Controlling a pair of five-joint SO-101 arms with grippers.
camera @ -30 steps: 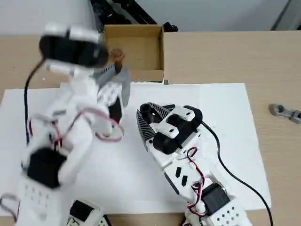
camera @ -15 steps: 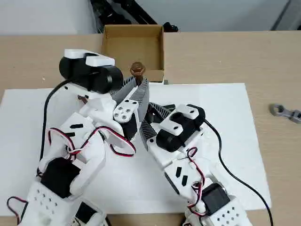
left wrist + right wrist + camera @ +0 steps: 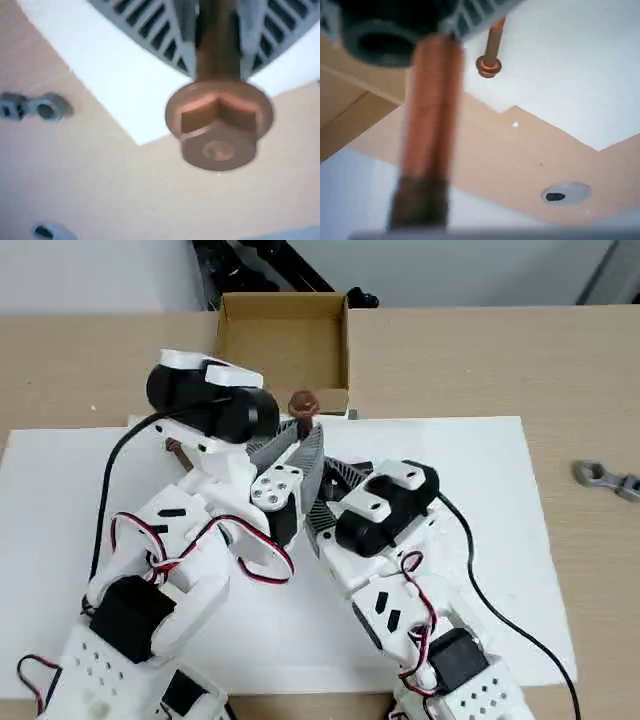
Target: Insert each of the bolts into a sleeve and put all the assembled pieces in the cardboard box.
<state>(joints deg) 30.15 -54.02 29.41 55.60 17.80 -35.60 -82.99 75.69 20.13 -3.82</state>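
Left tool point(image 3: 303, 432) swung bolt point(image 3: 302, 403) right, off cardboard box point(image 3: 285, 340).

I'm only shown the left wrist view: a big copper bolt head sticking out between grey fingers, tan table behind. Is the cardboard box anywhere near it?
Observer: Yes. From the high view the cardboard box sits just beyond the bolt; the bolt's head lines up with the box's near wall, not its opening.
Visitor: What is the other arm up to?
Observer: The right gripper sits close beside the left gripper, over the white paper.
Visitor: Any other parts lying about?
Observer: A small brown piece lies on the paper beside the left arm; the right wrist view shows it is a bolt.
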